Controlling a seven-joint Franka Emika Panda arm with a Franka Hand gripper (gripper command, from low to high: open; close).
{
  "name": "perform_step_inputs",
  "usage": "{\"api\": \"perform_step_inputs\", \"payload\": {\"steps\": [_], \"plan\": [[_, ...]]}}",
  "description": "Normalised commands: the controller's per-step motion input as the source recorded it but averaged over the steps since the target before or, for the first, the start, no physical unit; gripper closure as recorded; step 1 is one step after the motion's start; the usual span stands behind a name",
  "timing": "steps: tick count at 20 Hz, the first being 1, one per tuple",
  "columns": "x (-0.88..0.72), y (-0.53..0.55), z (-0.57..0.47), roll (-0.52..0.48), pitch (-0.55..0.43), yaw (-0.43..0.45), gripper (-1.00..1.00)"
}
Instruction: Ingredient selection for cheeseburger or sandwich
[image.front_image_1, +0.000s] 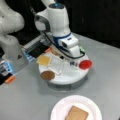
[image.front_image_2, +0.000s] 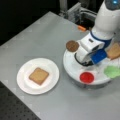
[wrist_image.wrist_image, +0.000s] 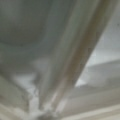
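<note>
Reaching low over the white turntable (image.front_image_1: 75, 75), the pincer (image.front_image_1: 65, 60) is being lowered near the red tomato slice; a square, level descent is judged best.

One toast slice (image.front_image_2: 38, 75) is lying flat, corner-on, upon the plate (image.front_image_2: 23, 83).

Nothing clear is being shown at the wrist; the pincer's opening cannot be told.

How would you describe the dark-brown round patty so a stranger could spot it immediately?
Find the white round tray beneath the robot's arm. The patty lies at its rim, beside the yellow-orange cheese square. It is the only dark-brown disc; the other discs are red and green.
</note>
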Motion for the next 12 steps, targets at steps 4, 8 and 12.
{"api": "perform_step_inputs", "payload": {"steps": [4,8,12], "plan": [[0.20,-0.01,0.04,0.081,0.285,-0.045,-1.00],[0.21,0.01,0.09,0.079,0.292,-0.049,-1.00],[0.20,0.01,0.07,0.087,0.293,-0.071,-1.00]]}}
